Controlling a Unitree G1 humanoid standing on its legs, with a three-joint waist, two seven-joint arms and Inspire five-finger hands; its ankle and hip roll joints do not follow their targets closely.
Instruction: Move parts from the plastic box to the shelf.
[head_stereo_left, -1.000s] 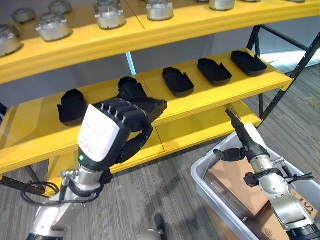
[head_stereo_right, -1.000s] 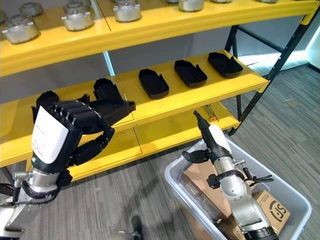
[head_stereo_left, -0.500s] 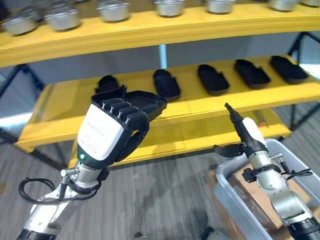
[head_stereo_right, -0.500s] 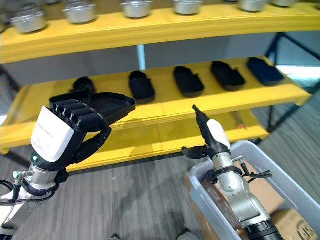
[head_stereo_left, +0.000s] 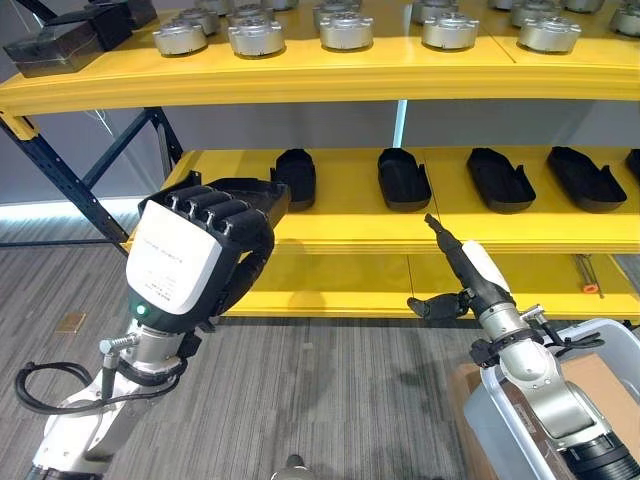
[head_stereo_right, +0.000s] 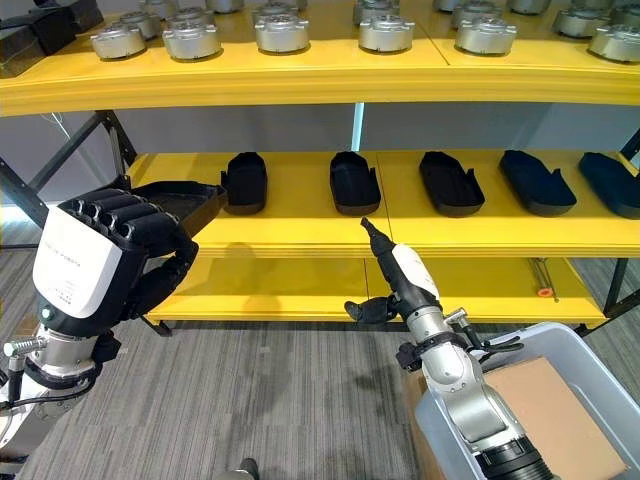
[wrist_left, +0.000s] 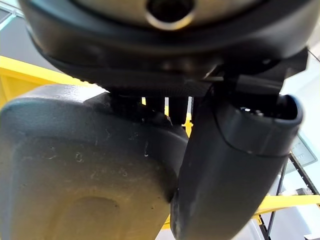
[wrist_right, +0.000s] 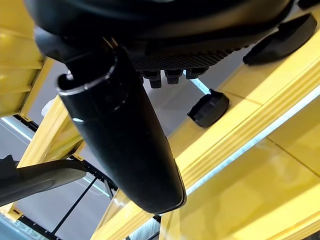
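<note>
Left hand (head_stereo_left: 185, 255) fills the lower left of the left eye view, fingers curled over a black part (head_stereo_left: 245, 195) and thumb clamped beneath it; the left wrist view has the thumb (wrist_left: 230, 165) pressed against the part's grey underside (wrist_left: 85, 175). Part sits level, its far end overlapping the left end of the middle shelf (head_stereo_left: 420, 225) in the picture; whether it touches the shelf cannot be told. Right hand (head_stereo_right: 395, 275) at centre-right, fingers straight and pointing up toward the middle shelf edge, thumb stuck out to the side, nothing in it. Yellow rack on dark blue struts; grey wall behind, grey striped floor (head_stereo_right: 270, 400) below. Top shelf (head_stereo_left: 330, 70) carries a row of round metal parts (head_stereo_left: 255, 35), with dark boxes (head_stereo_left: 65, 40) at its upper left end. Middle shelf holds a row of black parts like the held one (head_stereo_right: 355, 182), spaced apart, running across to the right edge. Bottom shelf (head_stereo_right: 300, 290) is lower, with a small orange-tipped item (head_stereo_right: 543, 290) toward the right. Grey plastic box (head_stereo_right: 590, 370) at lower right, under the right arm, with brown cardboard (head_stereo_right: 550, 415) inside.
</note>
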